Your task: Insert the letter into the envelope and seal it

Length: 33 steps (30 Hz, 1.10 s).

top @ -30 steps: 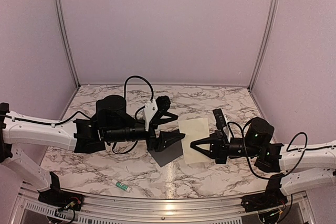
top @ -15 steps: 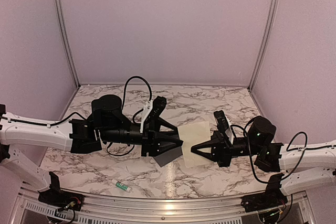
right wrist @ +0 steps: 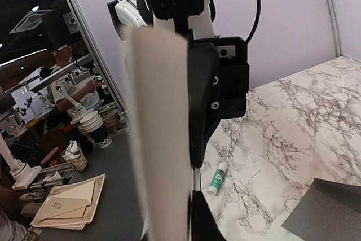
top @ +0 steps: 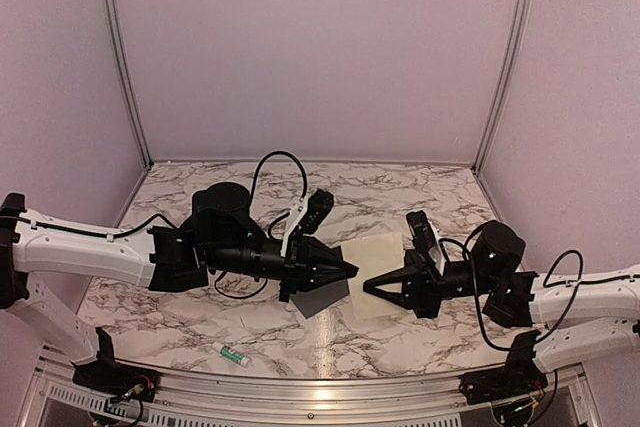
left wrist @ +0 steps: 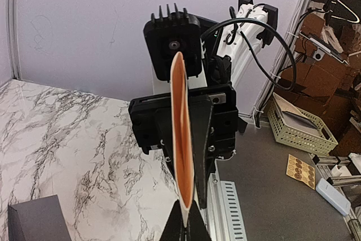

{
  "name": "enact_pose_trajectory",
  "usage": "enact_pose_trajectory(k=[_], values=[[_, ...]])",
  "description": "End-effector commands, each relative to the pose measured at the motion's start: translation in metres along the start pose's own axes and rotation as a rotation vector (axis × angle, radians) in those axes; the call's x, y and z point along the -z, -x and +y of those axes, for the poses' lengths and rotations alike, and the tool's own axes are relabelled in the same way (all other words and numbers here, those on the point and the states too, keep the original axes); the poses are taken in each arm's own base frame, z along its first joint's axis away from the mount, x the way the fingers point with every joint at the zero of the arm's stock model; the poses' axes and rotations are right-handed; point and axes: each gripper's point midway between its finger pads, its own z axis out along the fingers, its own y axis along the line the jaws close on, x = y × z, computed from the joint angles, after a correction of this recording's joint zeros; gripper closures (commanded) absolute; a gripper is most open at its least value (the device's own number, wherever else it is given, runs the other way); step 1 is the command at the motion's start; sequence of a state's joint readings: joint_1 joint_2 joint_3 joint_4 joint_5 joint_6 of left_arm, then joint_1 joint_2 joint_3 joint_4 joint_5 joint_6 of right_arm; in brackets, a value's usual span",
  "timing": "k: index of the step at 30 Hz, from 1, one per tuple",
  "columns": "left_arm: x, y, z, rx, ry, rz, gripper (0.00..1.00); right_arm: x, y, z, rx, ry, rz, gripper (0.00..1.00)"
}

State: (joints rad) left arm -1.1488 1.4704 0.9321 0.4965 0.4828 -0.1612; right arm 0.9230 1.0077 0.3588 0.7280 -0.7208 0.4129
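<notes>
Tally from where I stand:
- letter [top: 376, 250]: one, a dark grey sheet.
- envelope [top: 322, 298]: one, cream.
- tube [top: 232, 353]: one, small, white and green.
- Robot arms: two, the left arm [top: 95, 253] and the right arm [top: 585, 293].
- Jaws: two pairs, one per arm.
- table [top: 180, 322]: one, marble-patterned.
- Upright metal rails [top: 120, 57] at the back corners: two.
</notes>
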Motion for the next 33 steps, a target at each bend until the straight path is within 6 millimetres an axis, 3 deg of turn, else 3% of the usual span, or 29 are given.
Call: enact_pose_trajectory(k=[1,3,4,8,13,19,23,27,28,31,33], values=[[-0.002,0.016,-0.004,-0.017,-0.013,-0.04,1.0,-0.005,0.016,0.002,0.052,-0.008,-0.017,0.7],[0.0,0.015,-0.002,-0.014,0.005,-0.044,1.0,-0.002,0.019,-0.003,0.065,-0.058,-0.015,0.55],[0.001,0.014,-0.002,-0.012,0.01,-0.043,1.0,0.0,0.024,-0.003,0.08,-0.077,-0.026,0.52],[0.004,0.014,0.0,-0.002,0.026,-0.049,1.0,0.011,0.04,0.004,0.149,-0.116,-0.083,0.53],[0.006,0.016,-0.001,0.006,0.028,-0.059,1.0,0.019,0.044,0.004,0.17,-0.15,-0.109,0.65],[0.006,0.019,-0.002,0.009,0.022,-0.069,1.0,0.014,0.037,-0.007,0.148,-0.173,-0.084,0.79],[0.006,0.017,-0.001,0.01,0.025,-0.066,1.0,0.012,0.036,-0.009,0.149,-0.176,-0.079,1.0],[0.005,0.013,0.003,0.013,0.041,-0.059,1.0,0.015,0.035,-0.008,0.154,-0.175,-0.089,1.0],[0.004,0.013,0.004,0.014,0.05,-0.06,0.94,0.015,0.035,-0.008,0.153,-0.18,-0.093,1.0],[0.008,0.008,0.019,0.015,0.126,-0.057,0.37,0.02,0.036,-0.017,0.143,-0.241,-0.104,1.0],[0.014,0.002,0.032,0.017,0.197,-0.044,0.1,0.028,0.039,-0.032,0.13,-0.344,-0.124,1.0]])
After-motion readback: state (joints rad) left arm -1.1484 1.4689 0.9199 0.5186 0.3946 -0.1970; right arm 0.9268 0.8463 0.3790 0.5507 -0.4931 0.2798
